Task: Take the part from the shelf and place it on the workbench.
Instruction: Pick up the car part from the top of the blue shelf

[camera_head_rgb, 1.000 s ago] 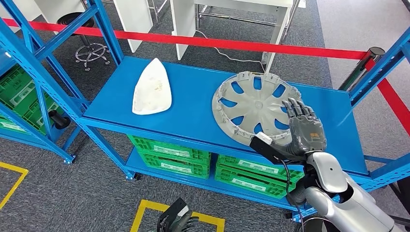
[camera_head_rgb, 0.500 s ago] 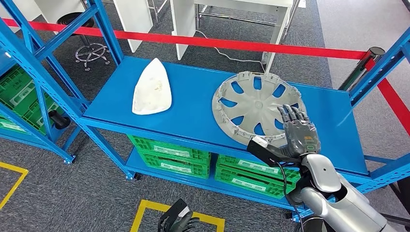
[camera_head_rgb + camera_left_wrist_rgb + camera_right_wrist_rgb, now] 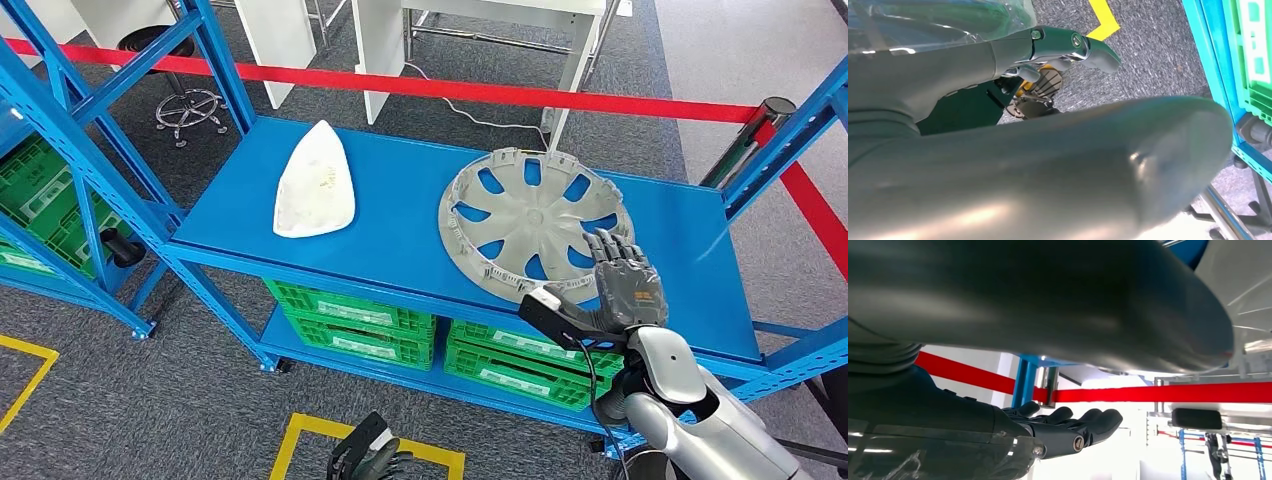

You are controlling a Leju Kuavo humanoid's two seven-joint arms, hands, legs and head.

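A grey wheel cover [image 3: 535,222] lies flat on the right half of the blue shelf top [image 3: 400,215]. A white shell-shaped part [image 3: 315,185] lies on the left half. My right hand [image 3: 622,285] hovers open at the cover's near right rim, fingers pointing up and away, thumb [image 3: 545,305] stretched toward the left; it holds nothing. From the right wrist view its dark fingers [image 3: 1073,429] look straight and spread. My left hand [image 3: 370,462] hangs low over the floor, its fingers [image 3: 1070,44] loosely extended and holding nothing.
Green crates [image 3: 400,325] fill the lower shelf level. Blue uprights [image 3: 215,60] frame the rack on both sides. A red barrier tape [image 3: 450,90] runs behind it to a post [image 3: 745,145]. Yellow floor marking [image 3: 300,430] lies in front.
My right hand has sunk a little toward the shelf's front edge, staying at the cover's near right rim. The cover, the white part and my left hand have not moved.
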